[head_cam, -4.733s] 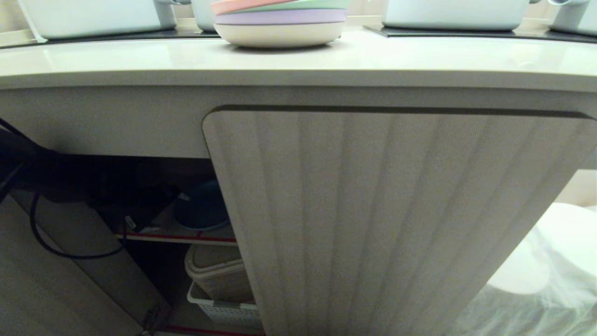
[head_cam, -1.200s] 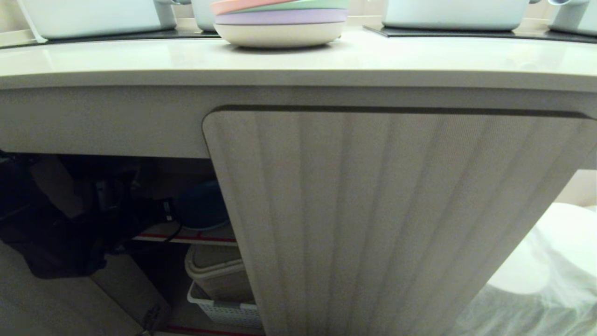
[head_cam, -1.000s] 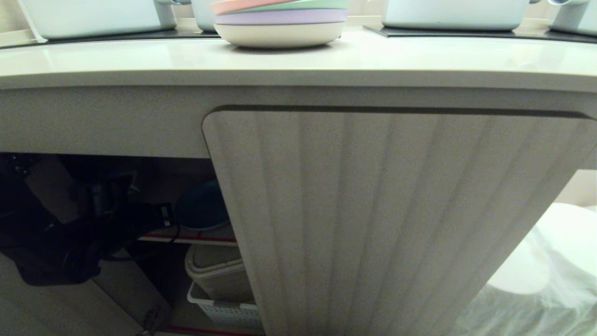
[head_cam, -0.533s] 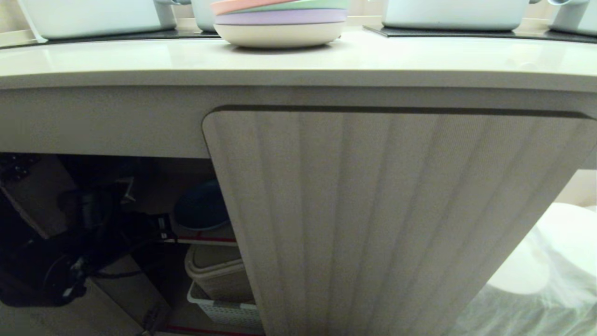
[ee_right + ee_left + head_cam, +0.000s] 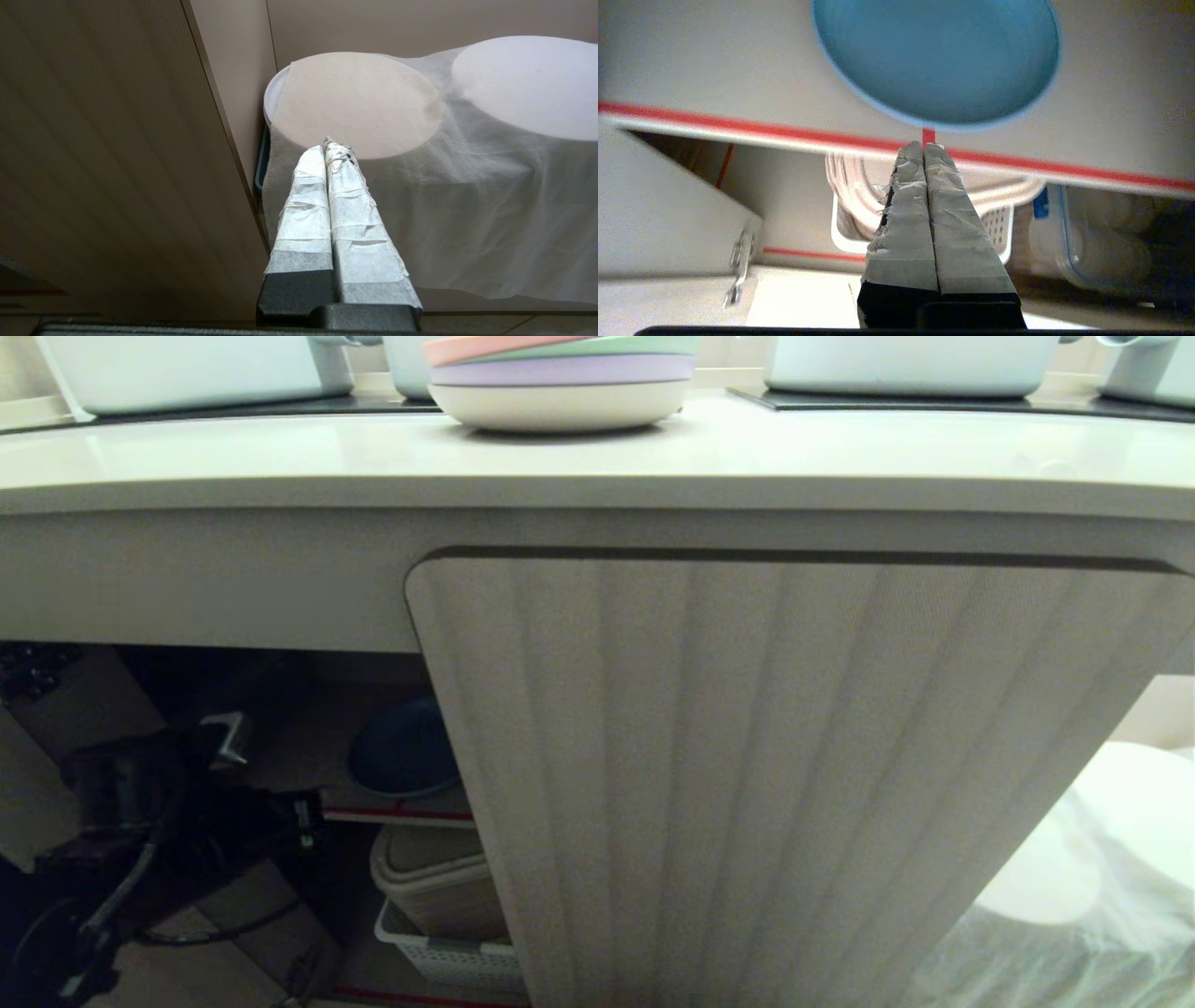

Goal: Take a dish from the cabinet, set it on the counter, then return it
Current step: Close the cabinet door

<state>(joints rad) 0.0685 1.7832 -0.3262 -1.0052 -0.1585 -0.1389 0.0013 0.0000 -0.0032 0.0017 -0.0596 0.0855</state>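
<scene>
The round, shallow light-blue plastic plate (image 5: 936, 58) sits on the red-edged beige shelf (image 5: 738, 79) inside the low beige cabinet (image 5: 215, 588), upper centre of the left wrist frame, rim near the shelf's front lip. In the head frame it's the dark-blue disc at centre-left, in the open bay beside the ribbed round-cornered beige door (image 5: 766, 765).

Left gripper (image 5: 923, 148): taped grey fingers pressed together, holding nothing, tips just in front of the shelf edge, lined up w/ the plate's near rim. Right gripper (image 5: 329, 148): also closed, empty, parked over a white gauzy cloth (image 5: 467, 210).

Step, as I read it: draw the empty left gripper back out of the cabinet, the plate being back on the shelf. To do it well: keep the fingers shut, back away clear of the plate and shelf, leave the plate where it is.

Smooth cream-beige countertop (image 5: 280, 453) runs across the top of the head frame, w/ a pink-topped stack of pastel plates (image 5: 560, 378) at top centre; bare room either side. Below the shelf: white perforated plastic basket (image 5: 448, 952).
</scene>
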